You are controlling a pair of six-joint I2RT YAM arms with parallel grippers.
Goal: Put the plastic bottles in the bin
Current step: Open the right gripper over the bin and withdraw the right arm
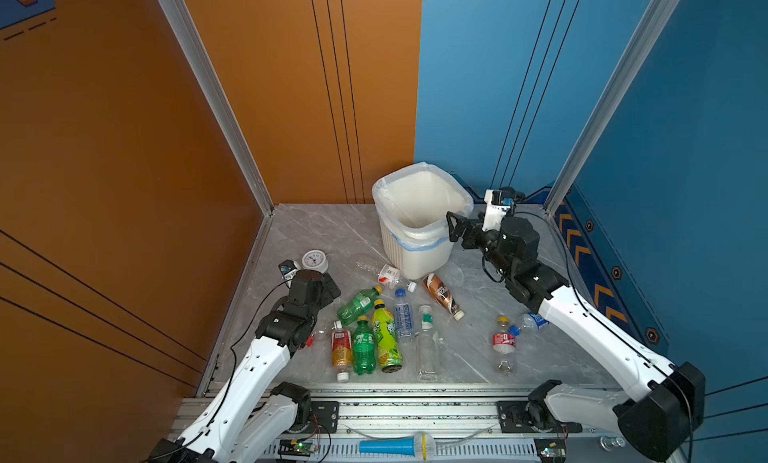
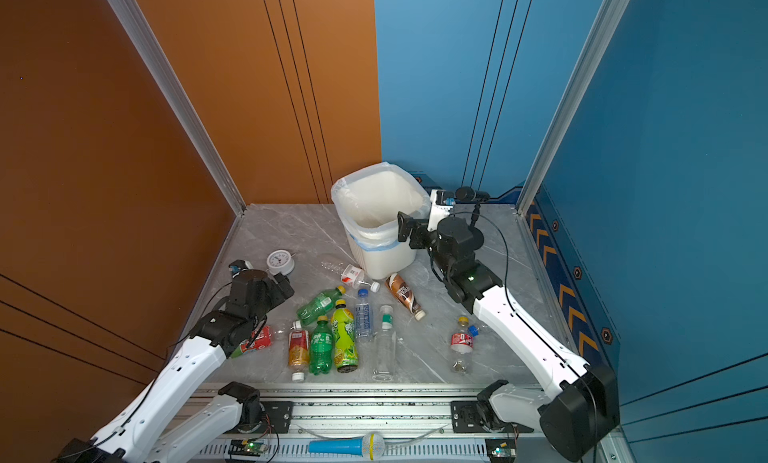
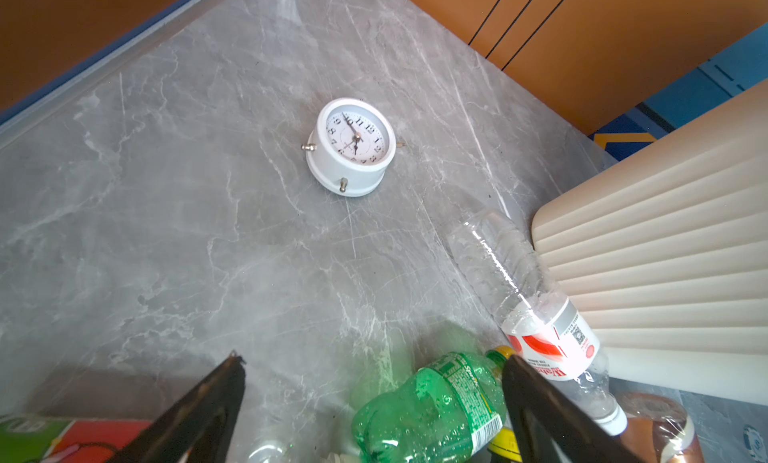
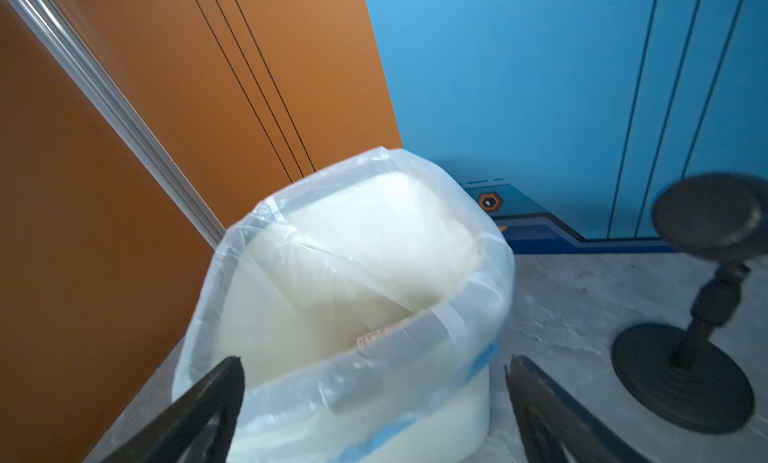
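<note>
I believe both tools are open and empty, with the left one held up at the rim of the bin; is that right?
Not quite: the right tool is the one held up at the rim of the bin, as both top views show. The left tool is low over the bottles. Both are open and empty.

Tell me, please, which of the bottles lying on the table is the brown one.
The white-capped brown bottle lying near the base of the bin; the others are clear, green, yellow-green or amber.
</note>
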